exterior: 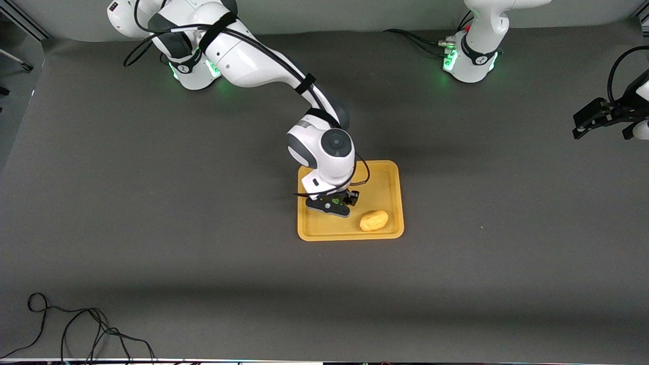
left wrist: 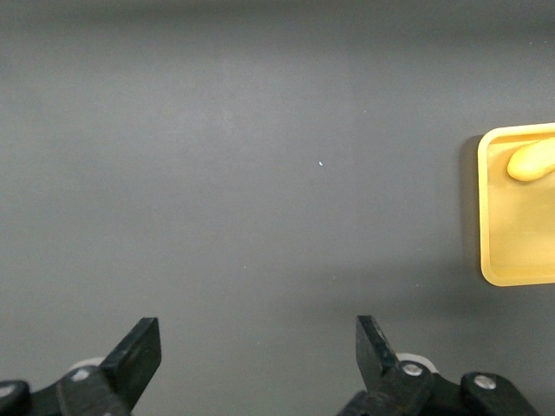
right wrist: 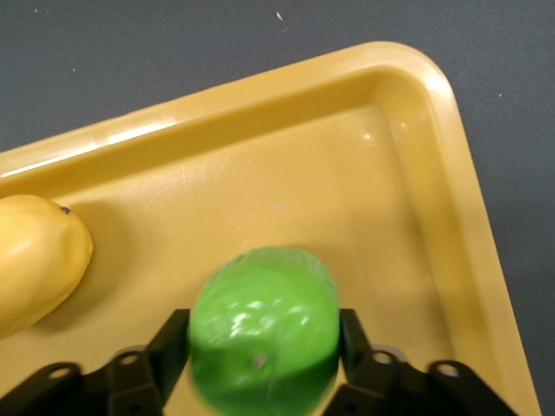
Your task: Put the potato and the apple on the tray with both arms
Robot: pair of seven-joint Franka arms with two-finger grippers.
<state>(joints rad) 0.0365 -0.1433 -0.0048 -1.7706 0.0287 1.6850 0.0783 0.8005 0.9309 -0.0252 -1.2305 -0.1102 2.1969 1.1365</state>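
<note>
Potato (exterior: 374,220) rests on tray (exterior: 390,175), at its near end. Right gripper (exterior: 335,204) low over tray, fingers flanking apple (right wrist: 264,331); you can't tell if grip is released. Next: open fully, lift clear. Left gripper (left wrist: 251,355) waits wide open, empty, over counter (exterior: 152,203).

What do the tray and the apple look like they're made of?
Tray: apparently moulded plastic, semi-gloss, with soft glare along its rim and faint scuffs on the floor. Apple: likely plastic or foam, its bright green skin glossy with small highlights; can't tell which.
</note>
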